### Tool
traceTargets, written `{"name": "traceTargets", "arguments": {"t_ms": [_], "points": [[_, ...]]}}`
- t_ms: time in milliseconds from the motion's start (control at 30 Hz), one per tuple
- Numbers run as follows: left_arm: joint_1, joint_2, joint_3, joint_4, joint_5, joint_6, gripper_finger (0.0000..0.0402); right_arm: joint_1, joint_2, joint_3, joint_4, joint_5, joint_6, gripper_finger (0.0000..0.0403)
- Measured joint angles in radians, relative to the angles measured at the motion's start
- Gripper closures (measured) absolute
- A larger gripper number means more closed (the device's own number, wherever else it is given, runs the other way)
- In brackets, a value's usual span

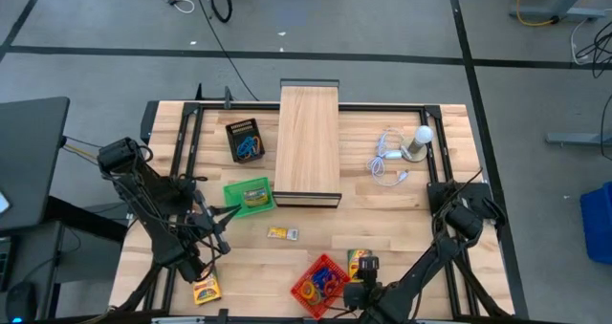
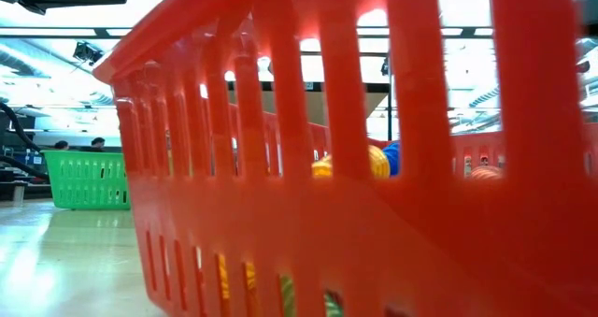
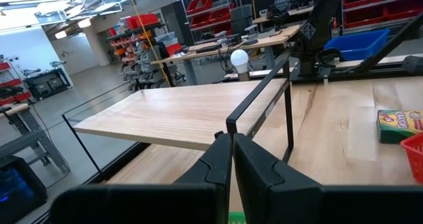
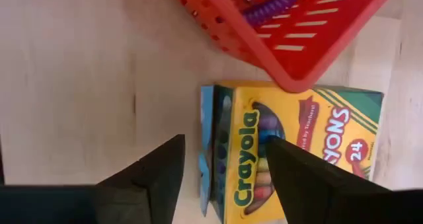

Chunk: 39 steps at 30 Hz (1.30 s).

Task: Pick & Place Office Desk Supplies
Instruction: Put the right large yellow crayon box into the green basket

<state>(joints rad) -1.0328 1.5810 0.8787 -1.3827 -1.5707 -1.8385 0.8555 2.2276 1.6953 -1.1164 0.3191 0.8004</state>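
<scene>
I'm hovering the right gripper (image 4: 221,164), fingers apart, over the crayon box (image 4: 291,151) lying at the bench's front edge, touching the red basket (image 4: 291,32). Left gripper (image 3: 231,154) is sitting pinched together.

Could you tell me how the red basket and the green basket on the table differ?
The red basket sits at the near edge by the right gripper and holds coloured loops; the green basket sits by the left gripper and holds a crayon box. Both are slotted plastic.
</scene>
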Motion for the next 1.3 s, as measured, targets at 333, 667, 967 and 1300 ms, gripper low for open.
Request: {"name": "traceTargets", "arguments": {"t_ms": [333,667,967,1300], "points": [[0.000,0.000,0.000,0.003,0.000,0.005,0.0377,0.012,0.024,0.003,-0.019,0.040,-0.006,0.0263],[0.000,0.000,0.000,0.008,0.000,0.005,0.0377,0.012,0.028,0.001,-0.022,0.097,0.065,0.0396],[0.000,0.000,0.000,0.008,0.000,0.004,0.0377,0.000,0.022,0.035,-0.129,0.025,0.009,0.0402],[0.000,0.000,0.000,0.010,0.000,0.003,0.0377,-0.042,0.024,0.268,-0.352,-0.189,-0.174,0.0402]]}}
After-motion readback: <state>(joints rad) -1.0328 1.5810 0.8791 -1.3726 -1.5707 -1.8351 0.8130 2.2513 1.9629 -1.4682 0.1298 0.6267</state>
